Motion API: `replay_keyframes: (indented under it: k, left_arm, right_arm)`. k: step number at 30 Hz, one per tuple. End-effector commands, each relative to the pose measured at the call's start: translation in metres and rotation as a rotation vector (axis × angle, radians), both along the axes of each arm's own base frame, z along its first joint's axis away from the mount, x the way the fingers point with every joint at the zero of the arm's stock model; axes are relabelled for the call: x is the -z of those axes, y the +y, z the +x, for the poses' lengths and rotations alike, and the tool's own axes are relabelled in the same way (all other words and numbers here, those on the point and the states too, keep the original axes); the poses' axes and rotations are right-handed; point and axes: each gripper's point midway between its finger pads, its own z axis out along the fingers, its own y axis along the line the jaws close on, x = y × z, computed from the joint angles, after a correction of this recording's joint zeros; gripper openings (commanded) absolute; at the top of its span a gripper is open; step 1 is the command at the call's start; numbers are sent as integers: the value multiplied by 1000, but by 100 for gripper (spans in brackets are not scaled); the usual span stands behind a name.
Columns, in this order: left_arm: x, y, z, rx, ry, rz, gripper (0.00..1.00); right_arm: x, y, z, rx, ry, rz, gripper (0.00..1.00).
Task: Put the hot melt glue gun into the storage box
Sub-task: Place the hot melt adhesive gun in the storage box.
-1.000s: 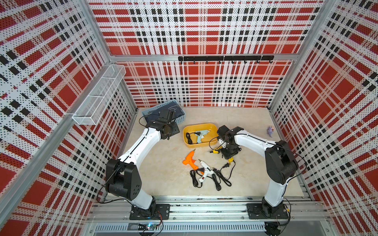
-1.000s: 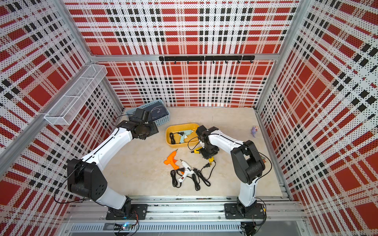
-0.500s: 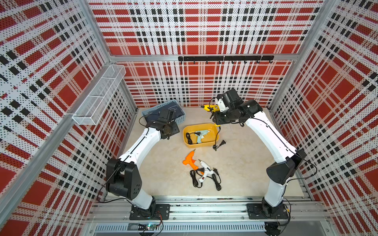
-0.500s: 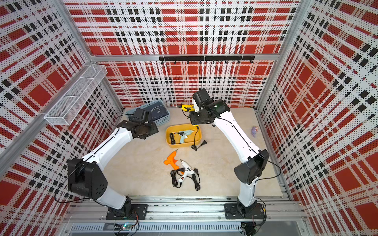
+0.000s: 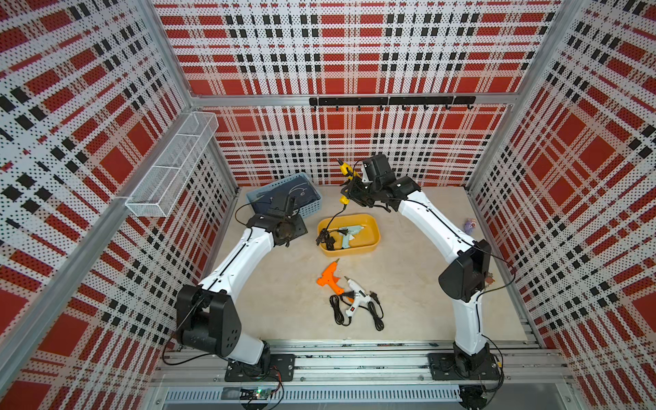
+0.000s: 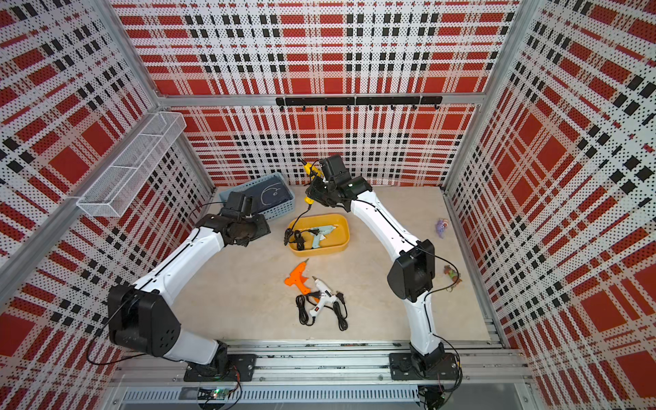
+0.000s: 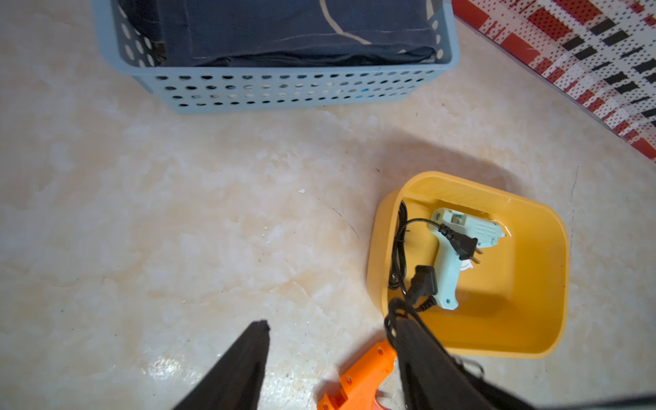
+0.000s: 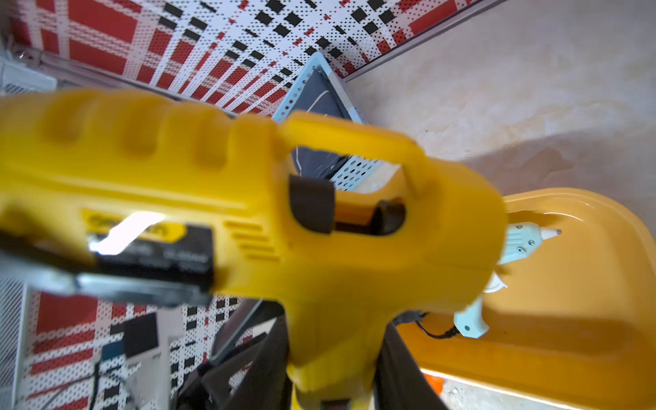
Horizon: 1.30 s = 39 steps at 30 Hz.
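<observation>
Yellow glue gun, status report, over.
Right gripper shut on yellow glue gun, held aloft near storage box. Left gripper open, empty. Cord dangles into box; pale-blue gun already inside.

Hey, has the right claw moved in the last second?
Yes. The right claw, gripping the yellow glue gun, went from low beside the near right corner of the storage box up to above its far rim.

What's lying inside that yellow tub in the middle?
A pale-blue hot melt glue gun lies in the yellow storage box, with black cord and two plugs at one end; one cord rises to the yellow glue gun held above. The floor beneath them is only partly covered.
</observation>
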Motion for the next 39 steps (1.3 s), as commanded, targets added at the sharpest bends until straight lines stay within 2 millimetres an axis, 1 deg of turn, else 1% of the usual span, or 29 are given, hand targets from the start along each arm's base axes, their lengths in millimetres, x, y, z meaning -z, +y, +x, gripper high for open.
replay_keyframes:
  k: [1, 3, 6, 10, 15, 20, 27, 30, 32, 36, 37, 39]
  left_arm:
    - [-11, 9, -5, -18, -35, -10, 63]
    - [-10, 12, -7, -24, -35, -11, 63]
    - [-10, 17, -10, -36, -36, -11, 63]
    - [-5, 21, -12, -45, -26, -11, 63]
    - [1, 22, -12, -32, -8, -7, 63]
    - [2, 22, -11, -16, -3, -6, 63]
    - [8, 23, -14, -4, 11, -4, 63]
    - [9, 22, -14, 0, 14, -7, 63]
    - [10, 21, -14, 3, 18, -11, 63]
    - [10, 17, -12, 11, 19, -16, 63]
    - [11, 16, -12, 13, 19, -16, 63]
    - [11, 15, -11, 16, 19, -15, 63]
  right_arm:
    - [-13, 7, 20, 82, -50, 74, 12]
    - [0, 5, 24, 116, -18, 61, 12]
    - [23, -5, 21, 180, 47, 26, 12]
    - [58, -18, 4, 243, 169, -17, 12]
    - [92, -26, -21, 292, 319, -43, 13]
    - [112, -24, -34, 335, 411, -39, 11]
    - [146, -22, -56, 393, 543, -15, 5]
    - [157, -22, -65, 417, 593, -13, 5]
    - [168, -25, -73, 442, 638, -19, 4]
    - [181, -28, -81, 491, 695, -3, 5]
    - [184, -27, -81, 496, 701, 3, 7]
    - [183, -24, -77, 497, 701, 13, 15]
